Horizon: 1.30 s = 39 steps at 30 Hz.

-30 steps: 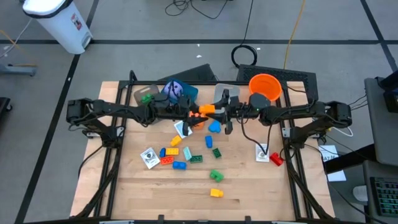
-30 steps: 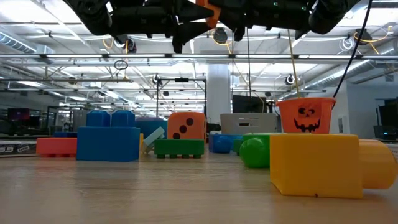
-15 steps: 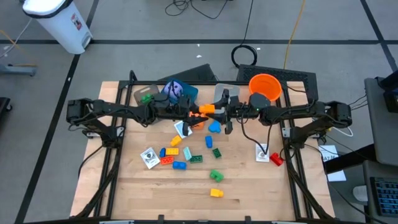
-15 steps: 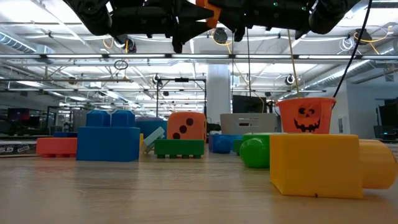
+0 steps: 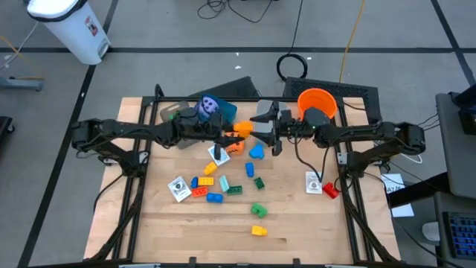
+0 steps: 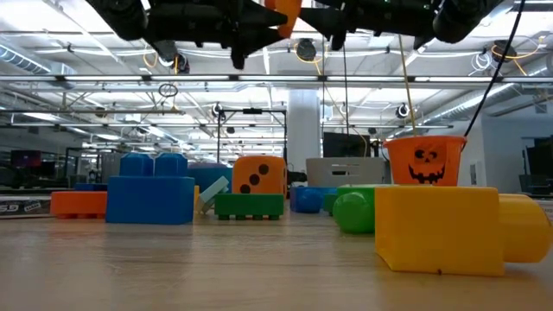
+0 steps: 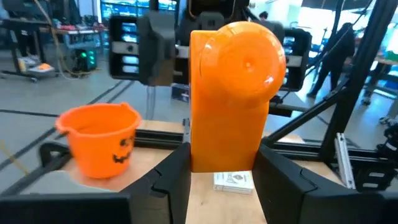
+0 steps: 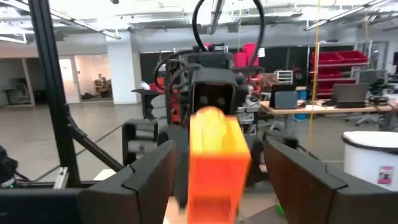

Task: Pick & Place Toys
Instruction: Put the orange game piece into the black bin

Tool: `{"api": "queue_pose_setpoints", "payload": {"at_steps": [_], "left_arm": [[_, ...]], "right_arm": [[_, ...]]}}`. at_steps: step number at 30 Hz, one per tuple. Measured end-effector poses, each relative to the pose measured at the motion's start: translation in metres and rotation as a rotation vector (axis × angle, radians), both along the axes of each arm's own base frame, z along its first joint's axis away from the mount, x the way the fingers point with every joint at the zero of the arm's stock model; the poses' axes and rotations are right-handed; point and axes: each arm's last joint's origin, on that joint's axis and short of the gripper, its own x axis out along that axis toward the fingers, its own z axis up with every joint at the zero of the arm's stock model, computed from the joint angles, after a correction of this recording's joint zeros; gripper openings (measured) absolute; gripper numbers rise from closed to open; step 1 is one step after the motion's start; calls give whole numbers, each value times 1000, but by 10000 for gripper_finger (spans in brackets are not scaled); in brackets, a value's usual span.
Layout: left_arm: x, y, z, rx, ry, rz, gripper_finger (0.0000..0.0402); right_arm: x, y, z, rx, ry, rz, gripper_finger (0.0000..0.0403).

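orange brick [image 7: 227, 93] clamped in left gripper [image 7: 222, 174] — right gripper [image 8: 214, 177] open around it

Light is bright and even, from ceiling strip lights [image 6: 86, 52] you see in the low view. Shadows on the worktop [image 5: 297, 223] stay soft. The orange brick [image 8: 214, 165] blurs in your right wrist view; the nearest yellow brick [image 6: 436, 229] looks soft.

Grey floor [image 5: 149, 30] (taped lines), white bin [image 5: 71, 26], perhaps workshop.
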Motion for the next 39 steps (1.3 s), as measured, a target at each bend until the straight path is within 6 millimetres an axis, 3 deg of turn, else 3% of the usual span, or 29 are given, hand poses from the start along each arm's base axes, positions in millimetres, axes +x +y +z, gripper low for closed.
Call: {"api": "queue_pose_setpoints", "payload": {"at_steps": [7,14,19,29,39], "left_arm": [[-46,4,27,61,114,150,148],[-92,6,25,89,392,412,154],[-110,9,9,10,542,507,156],[-127,23,-49,-140,680,630,158],[-164,59,-64,-344,816,913,158]], "right_arm": [[-15,-5,10,-41,24,-42,239],[-17,-4,4,-47,112,-43,240],[-16,-5,-5,-23,210,-43,237],[-17,-4,-17,35,329,-37,232],[-26,-2,-50,66,327,-36,229]]}}
